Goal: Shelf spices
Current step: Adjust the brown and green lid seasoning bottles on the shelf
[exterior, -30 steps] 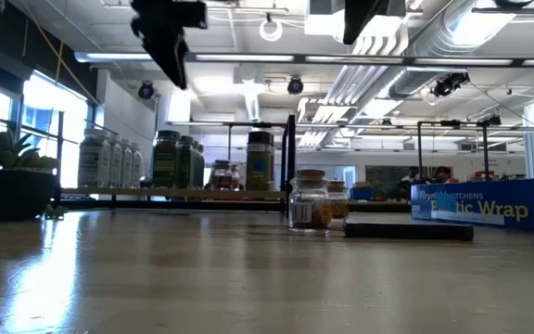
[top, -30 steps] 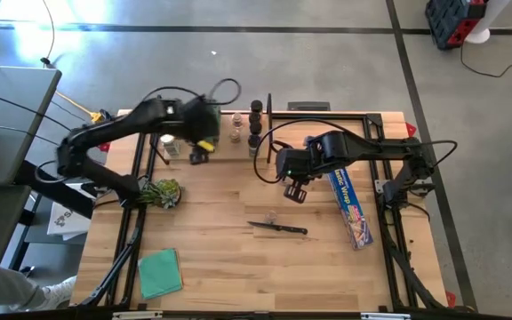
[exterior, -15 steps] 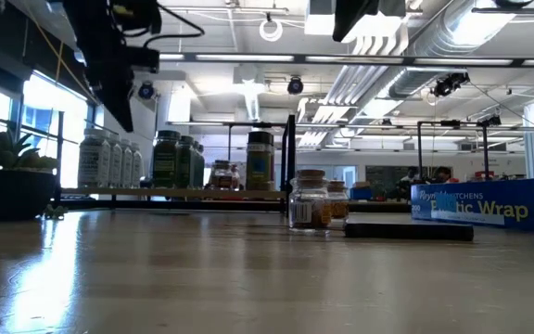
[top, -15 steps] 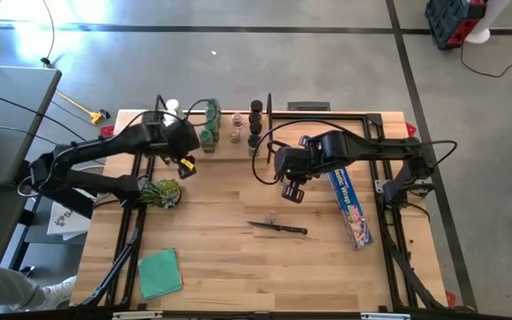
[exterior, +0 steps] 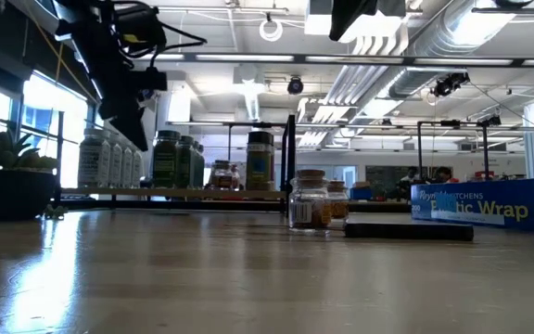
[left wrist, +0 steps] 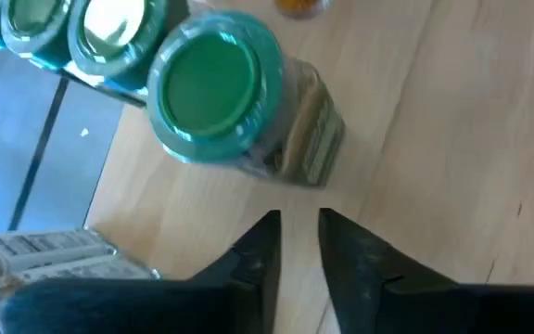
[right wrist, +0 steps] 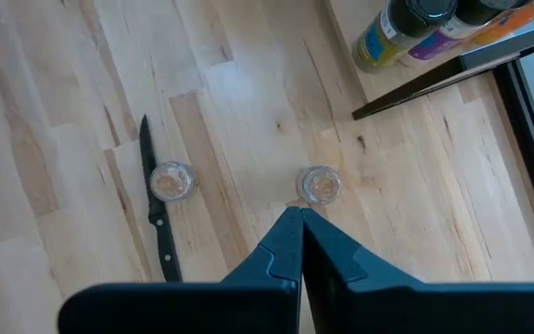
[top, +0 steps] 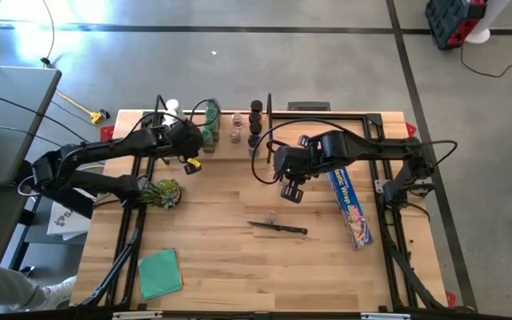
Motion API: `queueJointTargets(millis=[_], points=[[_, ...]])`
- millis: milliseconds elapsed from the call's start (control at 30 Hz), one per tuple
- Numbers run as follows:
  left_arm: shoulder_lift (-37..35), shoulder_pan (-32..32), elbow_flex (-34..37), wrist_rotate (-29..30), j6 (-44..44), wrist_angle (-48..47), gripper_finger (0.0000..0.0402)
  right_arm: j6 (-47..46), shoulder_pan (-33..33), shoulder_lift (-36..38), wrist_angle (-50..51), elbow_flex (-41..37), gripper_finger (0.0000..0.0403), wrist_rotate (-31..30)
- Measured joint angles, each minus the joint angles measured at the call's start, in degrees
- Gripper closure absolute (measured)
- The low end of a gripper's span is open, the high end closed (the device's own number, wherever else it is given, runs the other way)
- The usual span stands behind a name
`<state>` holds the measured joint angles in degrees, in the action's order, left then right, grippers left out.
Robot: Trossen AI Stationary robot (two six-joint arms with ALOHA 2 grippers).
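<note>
The shelf (top: 225, 149) is a pale ledge along the table's far side, and several spice jars (top: 209, 124) stand on it. My left gripper (left wrist: 298, 223) hovers just in front of the ledge. Its fingers are a narrow gap apart with nothing between them, and a green-capped jar (left wrist: 216, 97) stands on the shelf beyond their tips. My right gripper (right wrist: 299, 215) hangs shut and empty above the middle of the table. Below it, two small clear jars (right wrist: 171, 181) (right wrist: 320, 184) with brownish contents stand upright on the tabletop.
A dark-handled knife (top: 278, 228) lies near the table's middle beside one loose jar. A long blue wrap box (top: 349, 206) lies to its right. A potted plant (top: 160, 191) stands at the left and a green cloth (top: 160, 271) lies at the near left.
My left gripper has drawn back from the shelf toward the table's left edge and come down. The green-capped jars it had been covering now show on the ledge. My right arm has kept still.
</note>
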<state>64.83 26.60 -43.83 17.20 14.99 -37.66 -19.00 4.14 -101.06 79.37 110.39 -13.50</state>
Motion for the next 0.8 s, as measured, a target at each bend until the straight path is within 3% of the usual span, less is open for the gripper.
queueJointTargets(millis=[267,800], points=[[1.9,0.0,0.0,-0.3,-0.3,3.6,0.0377,0.0,0.0,0.0,-0.3,0.0,0.0403,0.0],[3.7,0.0,0.0,-0.4,0.1,5.5,0.0382,-0.2,0.0,0.0,-0.4,0.0,0.0403,0.0]])
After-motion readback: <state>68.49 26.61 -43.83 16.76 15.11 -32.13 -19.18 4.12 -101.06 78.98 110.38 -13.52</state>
